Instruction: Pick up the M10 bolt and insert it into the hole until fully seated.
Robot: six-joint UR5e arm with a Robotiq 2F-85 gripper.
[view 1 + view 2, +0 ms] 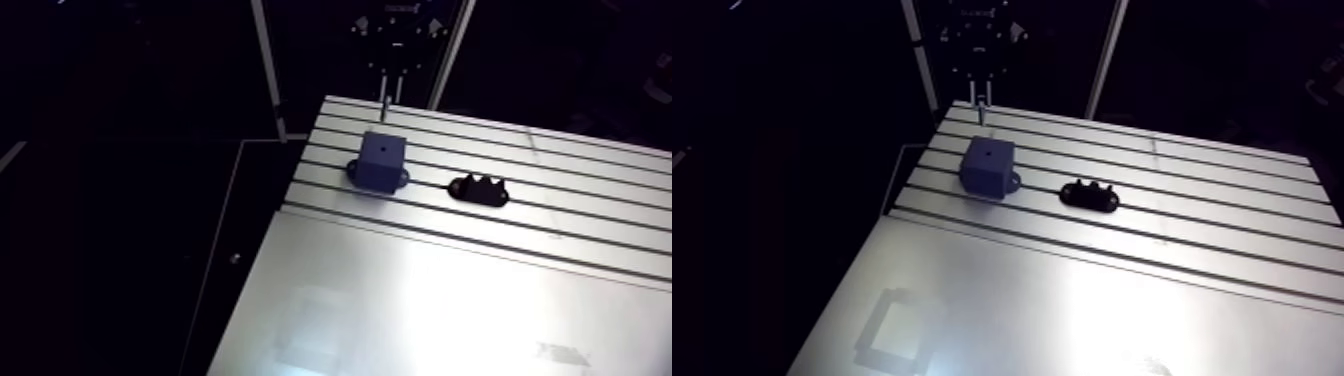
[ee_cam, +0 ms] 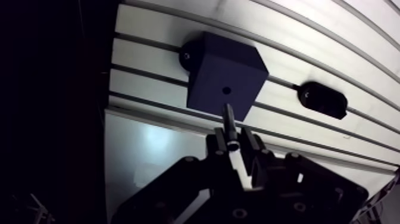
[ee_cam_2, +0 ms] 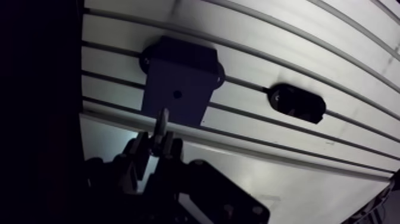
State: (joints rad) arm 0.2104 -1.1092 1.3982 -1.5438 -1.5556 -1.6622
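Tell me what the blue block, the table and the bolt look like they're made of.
Block: probably plastic, perhaps printed; matte dark blue faces with no glare.
Table: metal, likely aluminium; bright brushed sheen and straight slots.
Bolt, pinched in the tool: seems metal; a thin grey shaft catching a little light, too small to be sure.

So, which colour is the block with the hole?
The block is dark blue, clearest in the arm view.
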